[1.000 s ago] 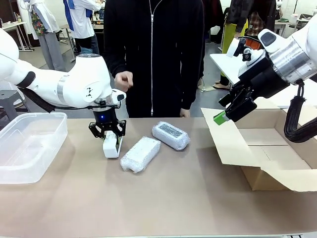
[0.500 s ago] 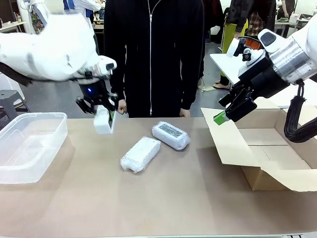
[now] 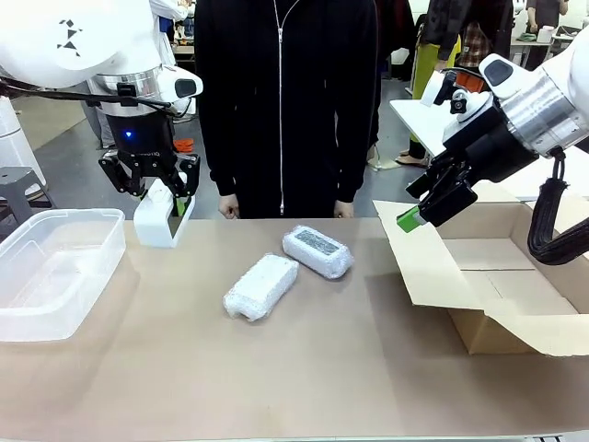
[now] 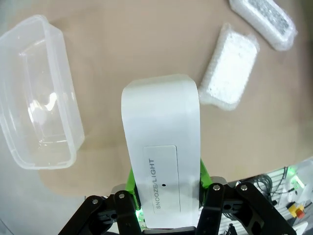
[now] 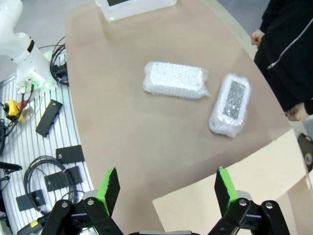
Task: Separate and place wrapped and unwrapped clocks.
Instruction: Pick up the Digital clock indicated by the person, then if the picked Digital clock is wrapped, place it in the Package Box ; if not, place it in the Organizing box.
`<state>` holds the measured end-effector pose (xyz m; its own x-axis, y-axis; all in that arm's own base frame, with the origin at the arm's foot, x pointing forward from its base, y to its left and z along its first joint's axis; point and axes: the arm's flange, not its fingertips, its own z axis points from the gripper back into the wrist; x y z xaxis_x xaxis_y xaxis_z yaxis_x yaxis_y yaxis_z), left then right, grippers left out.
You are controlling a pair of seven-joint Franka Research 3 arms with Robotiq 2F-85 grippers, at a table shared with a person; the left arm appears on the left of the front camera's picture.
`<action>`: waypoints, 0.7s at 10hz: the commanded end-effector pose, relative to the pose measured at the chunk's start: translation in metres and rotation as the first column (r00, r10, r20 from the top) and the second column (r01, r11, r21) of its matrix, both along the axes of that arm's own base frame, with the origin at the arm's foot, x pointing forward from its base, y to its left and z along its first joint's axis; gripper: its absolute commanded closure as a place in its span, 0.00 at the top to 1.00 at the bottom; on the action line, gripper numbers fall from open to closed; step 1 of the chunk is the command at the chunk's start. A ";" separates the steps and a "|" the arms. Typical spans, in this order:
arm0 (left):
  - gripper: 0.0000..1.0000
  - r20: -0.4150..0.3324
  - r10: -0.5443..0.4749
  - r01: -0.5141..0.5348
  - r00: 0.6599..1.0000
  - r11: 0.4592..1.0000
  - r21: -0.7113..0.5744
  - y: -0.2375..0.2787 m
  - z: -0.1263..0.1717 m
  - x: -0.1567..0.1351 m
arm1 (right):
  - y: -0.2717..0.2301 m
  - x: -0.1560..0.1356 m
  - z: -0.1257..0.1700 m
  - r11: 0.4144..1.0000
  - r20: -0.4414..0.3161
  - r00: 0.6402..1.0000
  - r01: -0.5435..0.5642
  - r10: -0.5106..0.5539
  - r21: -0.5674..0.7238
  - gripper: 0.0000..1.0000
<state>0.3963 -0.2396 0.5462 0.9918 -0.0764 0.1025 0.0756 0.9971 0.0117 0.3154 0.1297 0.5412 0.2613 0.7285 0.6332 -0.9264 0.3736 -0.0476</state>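
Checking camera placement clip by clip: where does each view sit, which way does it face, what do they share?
Front view: fixed between the arms, facing across the table toward the person; left arm holds the bare clock by the tub, right arm hangs by the box.
Left wrist view: on that wrist, looking down past left fingers shut on the bare clock.
Right wrist view: on that wrist, looking down between open right fingers at the table.
Shared: all three show both wrapped bundles.

A bare white clock hangs upright at left. The nearer wrapped clock and farther wrapped clock lie flat, centre, close together.
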 end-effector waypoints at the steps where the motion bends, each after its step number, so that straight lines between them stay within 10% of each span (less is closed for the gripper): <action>1: 0.00 0.036 0.001 -0.002 0.999 1.000 0.016 0.002 0.006 0.001 | 0.000 0.001 -0.001 0.999 -0.005 1.000 -0.027 0.027 0.023 1.00; 7: 0.00 0.036 0.001 -0.002 0.999 1.000 0.016 0.002 0.006 0.001 | 0.000 0.001 -0.001 0.999 -0.005 1.000 -0.027 0.027 0.023 1.00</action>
